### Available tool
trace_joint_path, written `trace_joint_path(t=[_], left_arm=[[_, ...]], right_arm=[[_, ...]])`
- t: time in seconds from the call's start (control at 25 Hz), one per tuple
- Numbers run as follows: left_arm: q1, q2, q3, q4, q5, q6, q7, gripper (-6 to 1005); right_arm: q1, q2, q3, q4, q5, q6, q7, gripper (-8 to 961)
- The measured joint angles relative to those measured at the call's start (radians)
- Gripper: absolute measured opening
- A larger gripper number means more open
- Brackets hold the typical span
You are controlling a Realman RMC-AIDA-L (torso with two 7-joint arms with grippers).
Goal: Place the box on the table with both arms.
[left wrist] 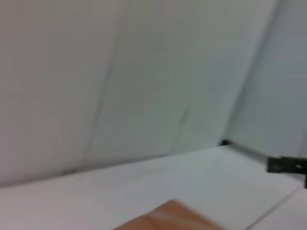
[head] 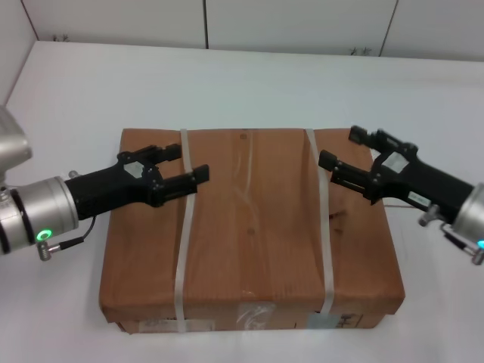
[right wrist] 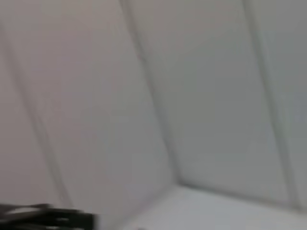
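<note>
With the box (head: 249,227) lying flat on the tabletop (head: 249,83), the left claw (head: 185,168) and right claw (head: 339,168) are hovering over its top, both wide and holding nothing, so placement looks done and retreating comes next.

box (head: 253,227): brown, bound by two whitish straps (head: 182,242)
table (head: 242,83): plain white
grippers: black; ring lights (head: 44,234): green

1 box (head: 253,227), 2 straps (head: 182,234), 2 pincers (head: 180,168), 1 table (head: 249,83)
</note>
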Motion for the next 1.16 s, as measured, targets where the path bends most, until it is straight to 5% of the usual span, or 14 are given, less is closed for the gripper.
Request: trace_joint_path(t=[0.28,0.52,1.16], left_arm=[[0.002,0.051,0.002,0.000,0.126,0.324,0.109,778],[-0.001,0.077,0.001,0.000,0.155,0.502,0.155,777],[0.008,0.075,-0.008,-0.001,0.147,0.533,0.192,776]], right_arm=[[0.014,-0.007,-0.172,-0.188,-0.020,-0.329,0.002,870],[0.033,-0.007,-0.258,-0.224,-0.017,-0.453,0.012,877],[0.037,-0.003,-0.254,-0.226,-0.013,-0.461,0.004,877]])
